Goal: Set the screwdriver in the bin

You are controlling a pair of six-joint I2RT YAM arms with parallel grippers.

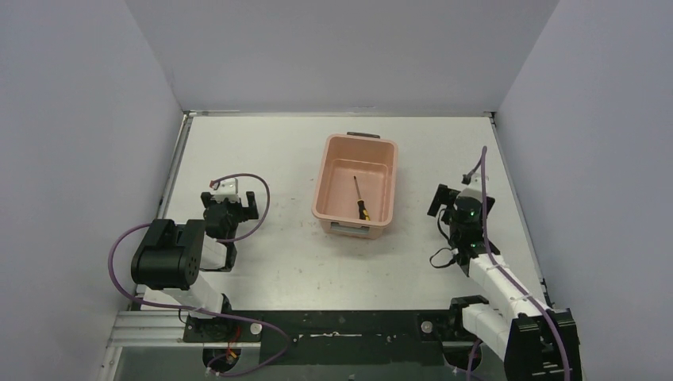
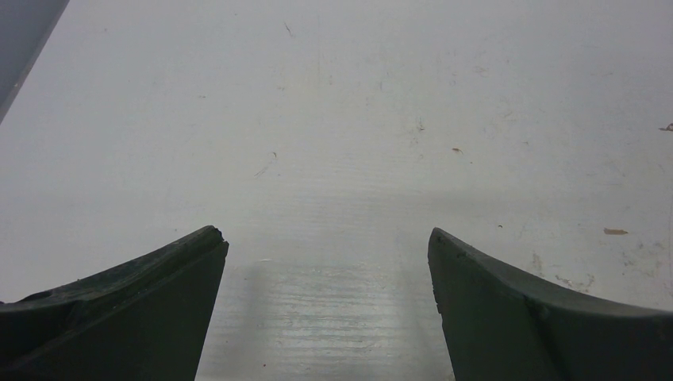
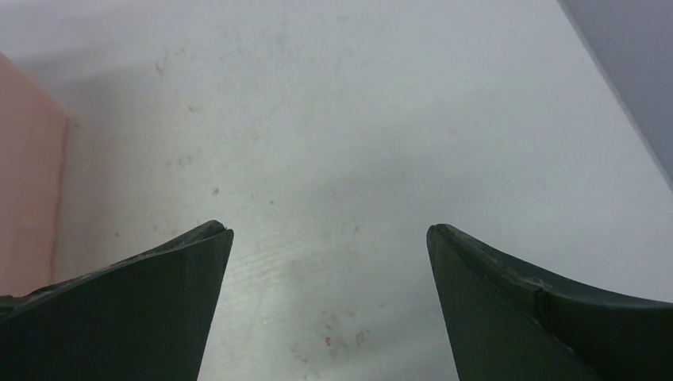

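Observation:
The salmon-pink bin (image 1: 334, 155) stands mid-table, its dark handle at the far short end. The screwdriver (image 1: 360, 202) lies inside it on the floor, yellow-and-black handle toward the near end, thin shaft pointing away. My left gripper (image 1: 231, 200) is open and empty over bare table, left of the bin; its fingers (image 2: 143, 294) frame only tabletop. My right gripper (image 1: 459, 196) is open and empty to the right of the bin; in the right wrist view the bin's wall (image 3: 28, 182) shows at the left edge.
Grey walls enclose the table on the left, back and right. Purple cables loop off both arms. A black mounting rail (image 1: 341, 327) runs along the near edge. Small specks and stains mark the tabletop (image 3: 327, 341).

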